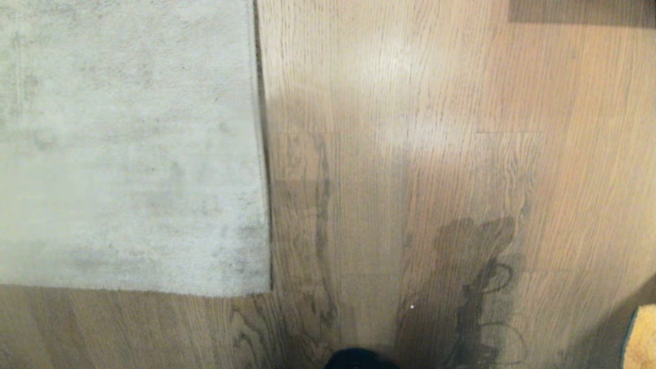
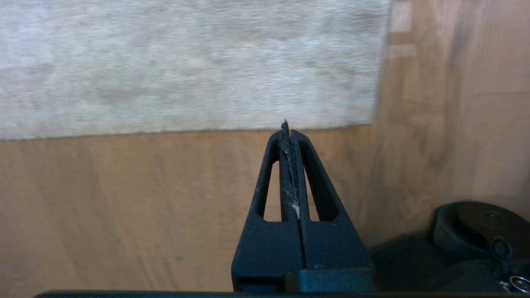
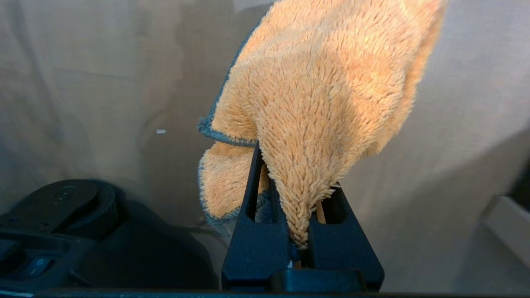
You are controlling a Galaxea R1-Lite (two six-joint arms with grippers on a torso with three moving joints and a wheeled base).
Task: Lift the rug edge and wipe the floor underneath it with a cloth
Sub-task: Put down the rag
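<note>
Brown wood-grain plank floor (image 1: 410, 154) fills most of the head view, with darker grain lines and a slight sheen. Pale grey short-pile rug (image 1: 128, 143) covers the left part of that view and lies flat. The rug edge (image 1: 262, 154) runs straight up the view as a dark seam against the planks and meets a second border at a corner (image 1: 266, 291) near the bottom. Shadows of the robot fall on the planks right of the rug.

Left gripper (image 2: 286, 126), seen only in the left wrist view, hangs above bare floor close to the rug's nearer border, well short of touching it. Its two black fingers (image 2: 265, 182) are pressed together with nothing between them, apart from bits of lint along the seam. A dark part of the robot base (image 2: 476, 231) lies beside it.

Right gripper (image 3: 302, 194), seen in the right wrist view, is clamped on the cloth (image 3: 323, 95). This orange-yellow fuzzy cloth with a dark grey edge is pinched by a fold and bunches out beyond the fingertips. A sliver of it (image 1: 640, 338) shows at the lower right corner of the head view, well apart from the rug.
</note>
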